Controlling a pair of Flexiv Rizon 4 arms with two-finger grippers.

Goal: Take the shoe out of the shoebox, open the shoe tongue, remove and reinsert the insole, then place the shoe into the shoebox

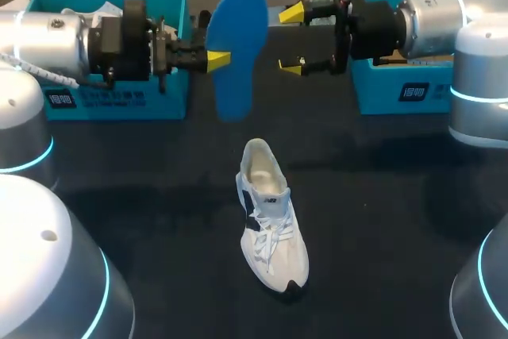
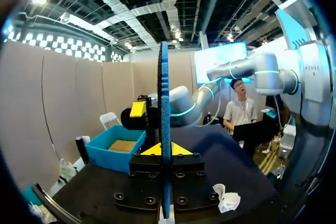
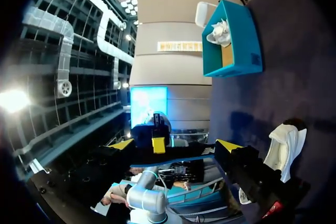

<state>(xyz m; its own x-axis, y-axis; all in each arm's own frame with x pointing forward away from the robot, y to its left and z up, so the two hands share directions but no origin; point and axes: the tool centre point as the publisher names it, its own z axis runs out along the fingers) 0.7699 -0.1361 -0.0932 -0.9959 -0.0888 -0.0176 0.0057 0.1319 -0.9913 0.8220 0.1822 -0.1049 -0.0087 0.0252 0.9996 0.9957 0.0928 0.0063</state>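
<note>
My left gripper [image 1: 216,59] is shut on the edge of a blue insole [image 1: 238,49] and holds it upright in the air above the table's back middle. In the left wrist view the insole [image 2: 165,129] shows edge-on between the yellow tips of the left gripper [image 2: 164,149]. My right gripper [image 1: 290,40] stands open just right of the insole, apart from it, with nothing between its fingers. From the right wrist, the open right gripper [image 3: 176,145] faces the insole's edge [image 3: 173,155]. A white laced shoe [image 1: 270,216] lies on the dark table, toe towards the front.
A teal box [image 1: 111,97] with white paper in it stands at the back left, behind my left arm. A second teal box [image 1: 397,89] stands at the back right, under my right arm.
</note>
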